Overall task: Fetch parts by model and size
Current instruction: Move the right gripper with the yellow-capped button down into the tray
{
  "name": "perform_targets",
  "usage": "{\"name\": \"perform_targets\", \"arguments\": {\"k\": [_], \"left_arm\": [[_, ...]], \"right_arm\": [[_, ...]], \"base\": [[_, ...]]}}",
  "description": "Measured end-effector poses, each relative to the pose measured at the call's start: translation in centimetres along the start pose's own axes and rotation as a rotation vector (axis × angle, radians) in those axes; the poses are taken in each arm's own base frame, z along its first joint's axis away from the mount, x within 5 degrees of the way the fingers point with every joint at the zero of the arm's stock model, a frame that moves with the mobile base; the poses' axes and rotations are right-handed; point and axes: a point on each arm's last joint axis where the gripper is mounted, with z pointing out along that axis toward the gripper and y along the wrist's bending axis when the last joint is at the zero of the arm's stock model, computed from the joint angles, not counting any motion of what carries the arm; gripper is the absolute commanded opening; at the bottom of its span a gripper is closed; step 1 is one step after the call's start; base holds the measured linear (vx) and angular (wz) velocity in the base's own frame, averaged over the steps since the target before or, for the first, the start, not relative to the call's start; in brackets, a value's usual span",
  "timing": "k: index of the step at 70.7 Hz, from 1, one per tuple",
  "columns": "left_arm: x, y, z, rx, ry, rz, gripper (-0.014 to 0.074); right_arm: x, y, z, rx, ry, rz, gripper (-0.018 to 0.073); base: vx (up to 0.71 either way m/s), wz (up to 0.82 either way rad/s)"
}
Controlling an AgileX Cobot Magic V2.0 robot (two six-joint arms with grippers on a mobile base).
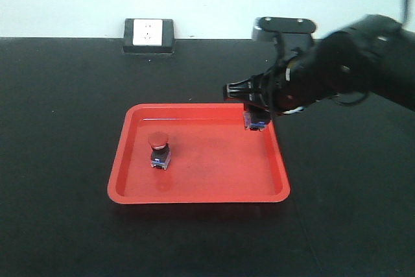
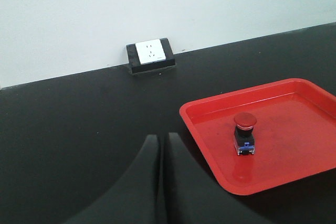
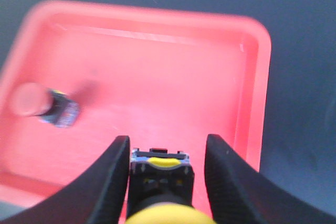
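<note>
A red tray (image 1: 194,197) lies on the black table. The red-capped switch (image 1: 159,150) stands upright in the tray's left half, also seen in the left wrist view (image 2: 244,132) and, blurred, in the right wrist view (image 3: 44,103). My right gripper (image 3: 167,140) is shut on the yellow-capped switch (image 3: 160,174), cap toward the wrist and black-and-blue base pointing at the tray floor (image 3: 173,77). In the front view this switch (image 1: 255,121) hangs over the tray's back right corner. My left gripper (image 2: 160,139) is shut on nothing, left of the tray (image 2: 202,145).
A white wall socket in a black frame (image 1: 148,34) sits at the table's back edge against the pale wall, also in the left wrist view (image 2: 151,53). Black tabletop surrounds the tray on all sides.
</note>
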Motion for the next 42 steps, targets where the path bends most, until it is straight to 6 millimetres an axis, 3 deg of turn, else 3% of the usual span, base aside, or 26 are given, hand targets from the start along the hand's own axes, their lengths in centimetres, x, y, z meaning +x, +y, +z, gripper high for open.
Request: {"name": "perform_targets", "arguments": {"k": [14, 28, 42], "left_arm": [[0.0, 0.0, 0.0, 0.000, 0.000, 0.000, -0.0006], [0.0, 0.0, 0.0, 0.000, 0.001, 0.000, -0.0006], [0.0, 0.0, 0.0, 0.000, 0.001, 0.000, -0.0006]], "right_arm": [[-1.6, 0.7, 5.0, 0.060, 0.142, 0.009, -0.0004], [-1.6, 1.0, 10.2, 0.110, 0.244, -0.004, -0.0004], [-0.9, 1.0, 13.6, 0.128, 0.297, -0.007, -0.0004]], "base": [[0.00, 0.00], [0.00, 0.00], [0.00, 0.00]]}}
